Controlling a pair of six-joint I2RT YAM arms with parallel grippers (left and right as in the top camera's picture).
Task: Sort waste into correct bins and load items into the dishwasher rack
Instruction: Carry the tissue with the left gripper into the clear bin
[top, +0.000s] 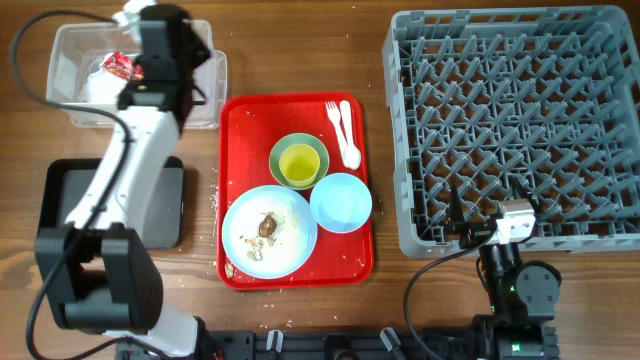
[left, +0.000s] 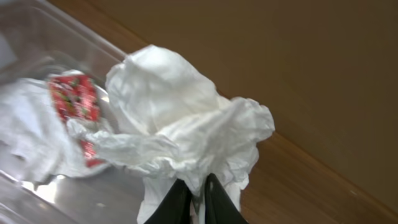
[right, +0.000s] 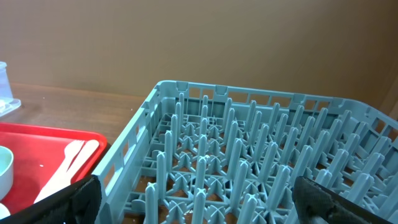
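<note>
My left gripper is shut on a crumpled white napkin, held over the clear tub at the back left. In the tub lie a red-and-white wrapper and more white paper. On the red serving tray sit a light blue plate with brown food scraps, a light blue bowl, a yellow-green cup inside a pale green bowl, and a white fork and spoon. My right gripper stands open and empty at the near wall of the grey dishwasher rack.
A shallow black tray lies on the wooden table to the left of the red tray, partly under my left arm. Pale crumbs are scattered along the red tray's left edge. The rack holds only its upright pegs.
</note>
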